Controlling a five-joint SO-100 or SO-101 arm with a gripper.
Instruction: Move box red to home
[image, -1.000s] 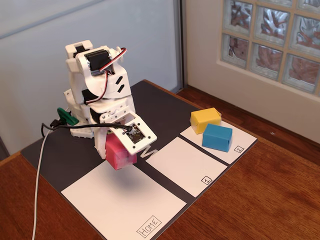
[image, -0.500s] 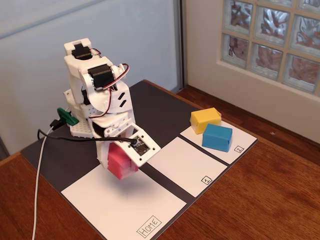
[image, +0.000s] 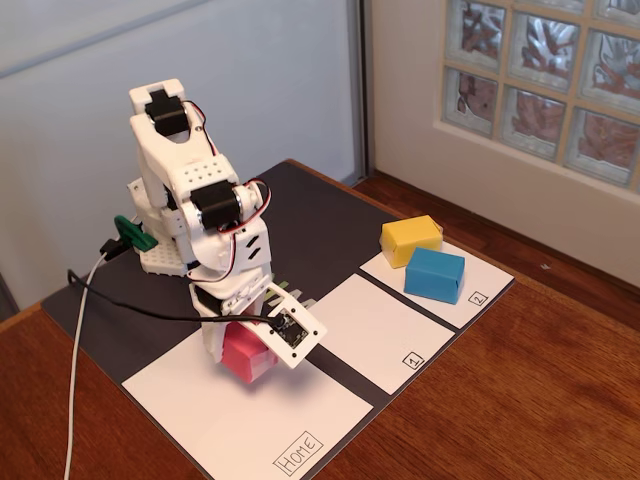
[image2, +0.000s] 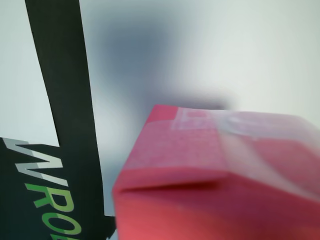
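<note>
The red box (image: 243, 353) is a small pink-red paper box. It sits between the jaws of my gripper (image: 246, 366), which points down over the far part of the large white Home sheet (image: 200, 420). The jaws look shut on the box, and whether it is just above the paper or touching it I cannot tell. The handwritten "Home" label (image: 298, 452) is at the sheet's near corner. In the wrist view the red box (image2: 215, 185) fills the lower right, blurred, with its shadow on the white Home sheet (image2: 210, 45) beyond. My fingers are hidden there.
A yellow box (image: 411, 240) and a blue box (image: 435, 274) stand on the small sheet marked "2" (image: 490, 272). The sheet marked "1" (image: 375, 330) lies between it and Home. All lie on a black mat (image: 310, 220). A white cable (image: 78, 360) runs at the left.
</note>
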